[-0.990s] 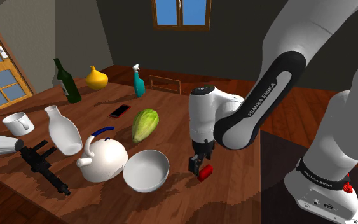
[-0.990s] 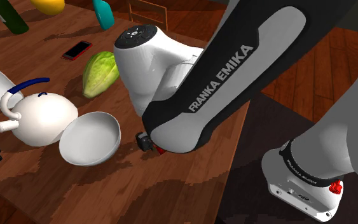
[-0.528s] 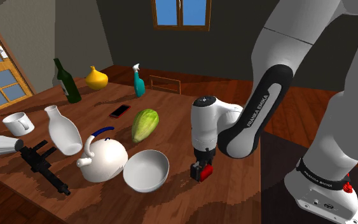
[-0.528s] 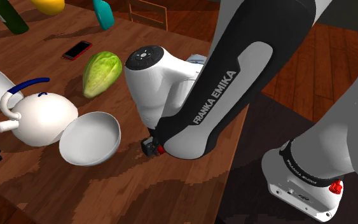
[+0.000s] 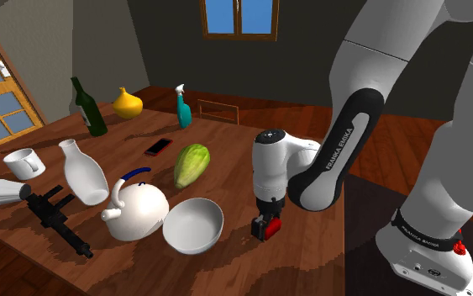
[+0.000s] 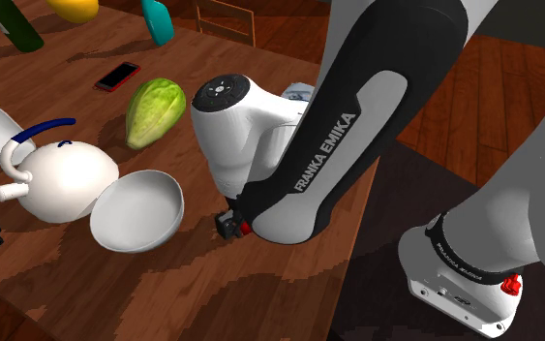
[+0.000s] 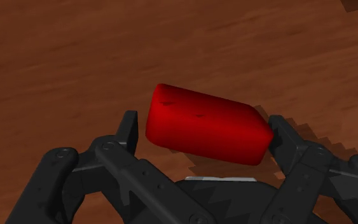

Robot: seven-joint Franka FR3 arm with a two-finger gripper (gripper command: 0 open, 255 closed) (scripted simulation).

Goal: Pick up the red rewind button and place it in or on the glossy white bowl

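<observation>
Having sunk over the last second, the gripper (image 5: 263,221) now straddles the red button (image 7: 206,124) lying on the table (image 5: 234,271) just beside the white bowl (image 5: 192,225), fingers spread and not yet pinching, so closing seems next.
</observation>
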